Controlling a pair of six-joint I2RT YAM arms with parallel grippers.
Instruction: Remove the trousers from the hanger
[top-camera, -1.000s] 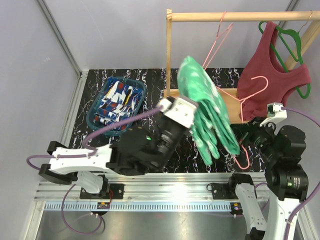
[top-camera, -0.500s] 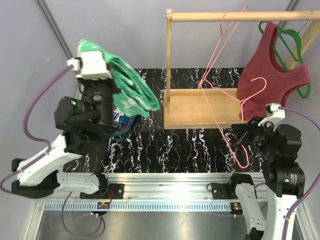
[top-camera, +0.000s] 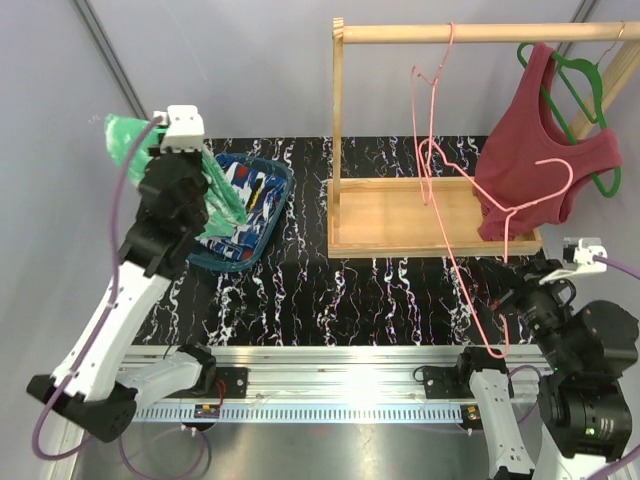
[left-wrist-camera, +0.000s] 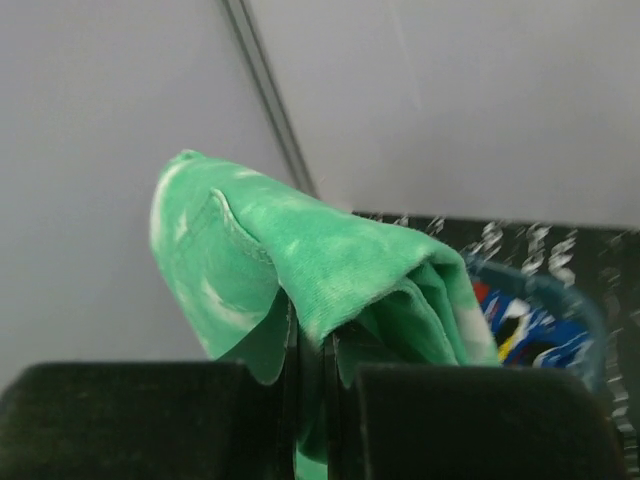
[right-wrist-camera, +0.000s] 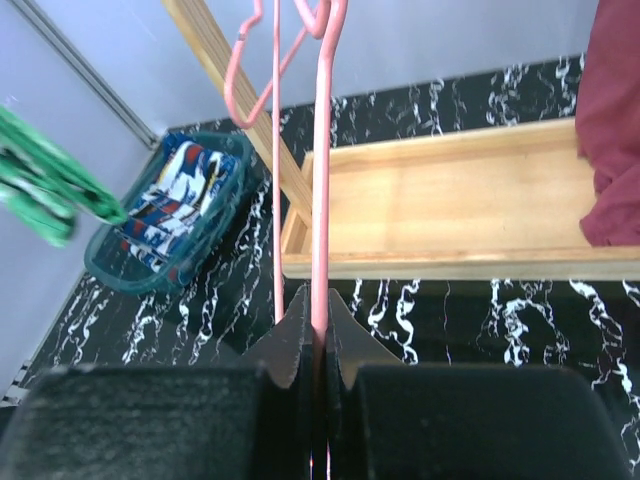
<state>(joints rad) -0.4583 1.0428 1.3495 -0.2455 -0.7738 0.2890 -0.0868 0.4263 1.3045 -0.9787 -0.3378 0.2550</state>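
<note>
The green trousers (top-camera: 219, 193) hang bunched from my left gripper (top-camera: 165, 152), held high over the left rim of the teal basket (top-camera: 283, 198). In the left wrist view the left gripper (left-wrist-camera: 322, 345) is shut on a fold of the green trousers (left-wrist-camera: 300, 250). The blue printed trousers (top-camera: 245, 195) lie in the basket. The bare pink wire hanger (top-camera: 507, 280) is off the wooden rail (top-camera: 480, 33), its hook free. My right gripper (top-camera: 510, 300) is shut on the hanger's lower wire (right-wrist-camera: 320, 200), with the jaws pressed on it (right-wrist-camera: 320, 322).
A dark red tank top (top-camera: 535, 170) hangs on a green hanger (top-camera: 590, 90) at the right end of the rail. The rack's wooden base tray (top-camera: 400, 215) stands at the back centre. Grey walls close in on the left and at the back.
My left arm has swung the green trousers from in front of the rack to high over the basket. The pink hanger, now bare, has shifted right with my right gripper.
</note>
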